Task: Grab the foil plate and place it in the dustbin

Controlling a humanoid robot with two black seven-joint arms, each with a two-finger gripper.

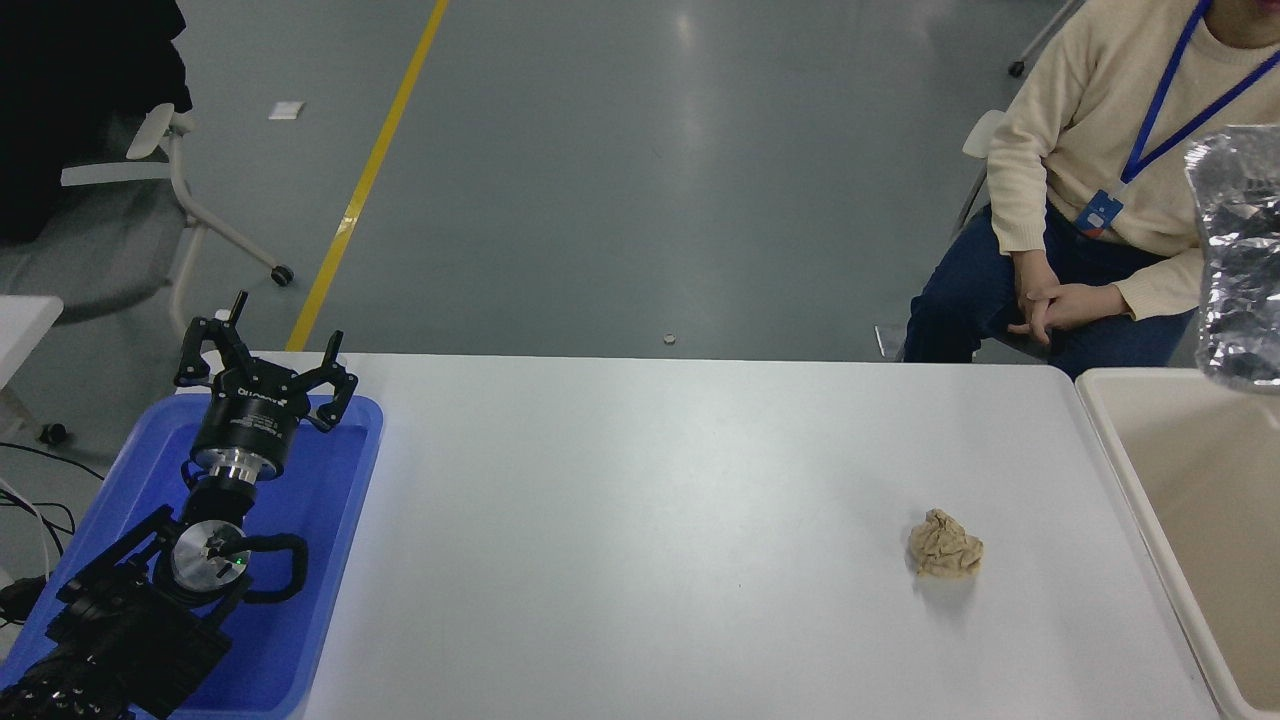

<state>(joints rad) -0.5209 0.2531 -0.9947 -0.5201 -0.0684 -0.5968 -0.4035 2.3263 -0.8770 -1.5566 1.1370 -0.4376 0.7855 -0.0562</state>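
Foil plate hangs in the air at the right edge of the head view, crumpled and shiny silver, with its lower end above the far corner of the dustbin. It does not touch the bin. What holds the plate is outside the picture, so the right arm and its fingers are not visible at all.

The dustbin is a cream-beige plastic bin with a rounded rim, and it stands just beside the right end of the white bench. Only its left part is in the picture, and the part of the inside that shows has plain walls.

On the bench, toward the right and nearer to the camera, lies a small tan paper ball, crumpled, well apart from the bin's rim.

At the left end of the bench is a blue tray. The left arm is parked over this tray at the lower left, and the left gripper points away from the camera with its fingers apart, holding nothing.

Behind the bench, at the upper right, a person in a cream sweater and dark blue trousers sits with hands folded together on the lap, a blue lanyard hanging from the neck.
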